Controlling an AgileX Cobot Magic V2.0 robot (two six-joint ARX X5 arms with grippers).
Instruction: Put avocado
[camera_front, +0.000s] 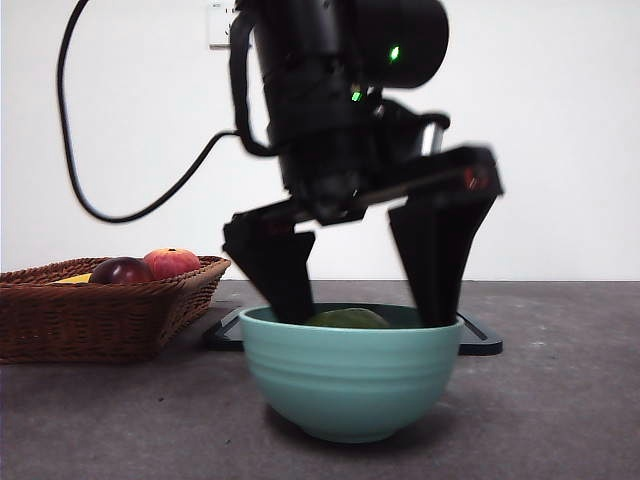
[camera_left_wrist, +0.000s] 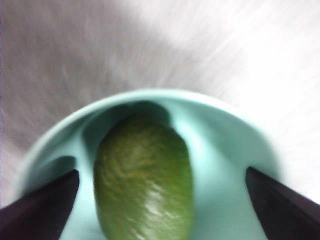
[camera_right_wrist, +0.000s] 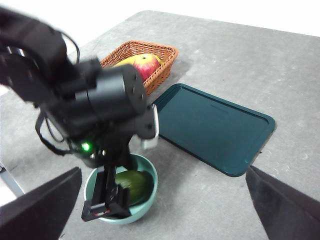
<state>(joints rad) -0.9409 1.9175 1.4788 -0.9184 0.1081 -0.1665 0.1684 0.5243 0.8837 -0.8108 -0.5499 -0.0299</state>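
Note:
The dull green avocado (camera_front: 348, 319) (camera_left_wrist: 144, 185) (camera_right_wrist: 134, 184) lies inside the pale teal bowl (camera_front: 350, 385) (camera_left_wrist: 220, 150) (camera_right_wrist: 152, 189) at the table's front. My left gripper (camera_front: 365, 312) (camera_left_wrist: 162, 174) hangs straight over the bowl, open. Its two black jaws dip past the rim on either side of the fruit, with clear gaps to it. My right gripper (camera_right_wrist: 163, 171) is open and holds nothing, high above the table, looking down on the left arm (camera_right_wrist: 100, 110) and the bowl.
A wicker basket (camera_front: 100, 310) (camera_right_wrist: 162, 62) stands to the left with a dark purple-red fruit (camera_front: 120, 270) and a red-orange peach-like fruit (camera_front: 172, 262) (camera_right_wrist: 145, 65). A dark green tray (camera_front: 480, 335) (camera_right_wrist: 215, 127) lies flat just behind the bowl.

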